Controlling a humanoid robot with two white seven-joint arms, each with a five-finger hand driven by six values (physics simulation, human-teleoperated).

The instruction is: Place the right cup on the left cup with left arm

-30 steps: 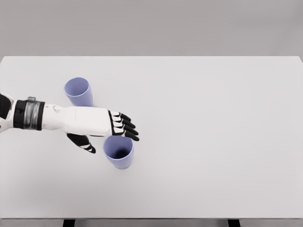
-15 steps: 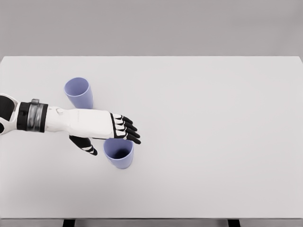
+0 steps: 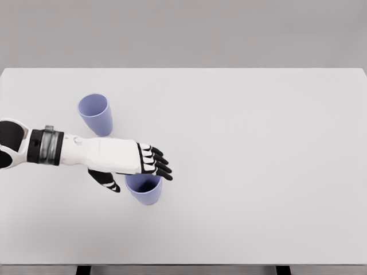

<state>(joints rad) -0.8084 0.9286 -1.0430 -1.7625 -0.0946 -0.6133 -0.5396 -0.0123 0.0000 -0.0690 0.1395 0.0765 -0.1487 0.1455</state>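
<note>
right cup (image 3: 145, 192) stands upright, mouth up, on the white tabletop (image 3: 258, 160), low and left of centre; its far rim is hidden under the left hand (image 3: 129, 163), near wall and inside fully visible. left cup (image 3: 96, 114) also upright, mouth up, up and to the left, well apart from it, nothing touching it. Step in hand, as I read it: closing a side grasp on the right cup. To do it well: get the hand low enough that the four fingers wrap the far wall and the thumb presses the near-left wall, not just the lip; squeeze evenly so the thin cup doesn't tip or skid; lift straight up clear of the tabletop before swinging toward the left cup, then come down centred over its mouth so it nests. Risk: a rim-only pinch tilts the cup. Fingers (image 3: 159, 165): the four are extended and held close together, lying over the far rim, only slightly curled; the thumb (image 3: 109, 181) hangs apart on the cup's left side with a gap to the wall. So the hand is open around the cup, holding nothing; can't tell if the fingertips touch the rim. Right arm isn't in the picture
</note>
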